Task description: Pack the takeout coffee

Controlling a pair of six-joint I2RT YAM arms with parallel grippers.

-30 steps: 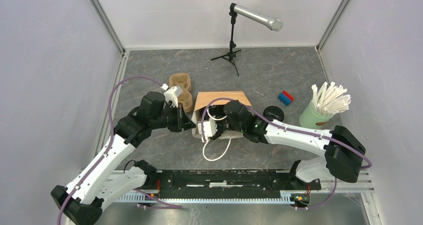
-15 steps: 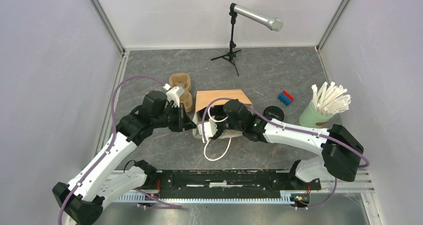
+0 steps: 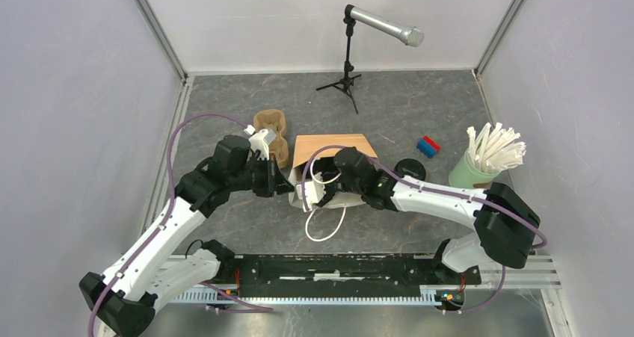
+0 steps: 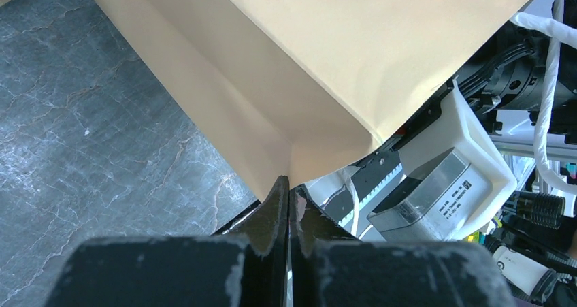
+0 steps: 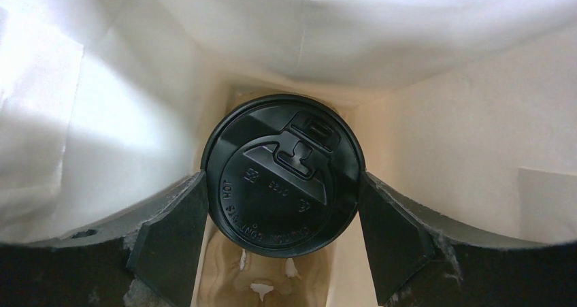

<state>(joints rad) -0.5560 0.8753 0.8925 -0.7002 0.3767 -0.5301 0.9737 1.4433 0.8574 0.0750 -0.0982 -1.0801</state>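
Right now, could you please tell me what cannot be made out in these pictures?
Coffee cup: right wrist view shows only its black lid, hiding the body.
Right gripper: top view, fingertips buried inside the paper bag.
Bag's interior: left wrist view, blocked by its own wall.

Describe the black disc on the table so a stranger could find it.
Start at the pale green cup of straws on the right. Between it and the brown bag lies the black disc, round and dark, unlike the red-and-blue block beyond it.
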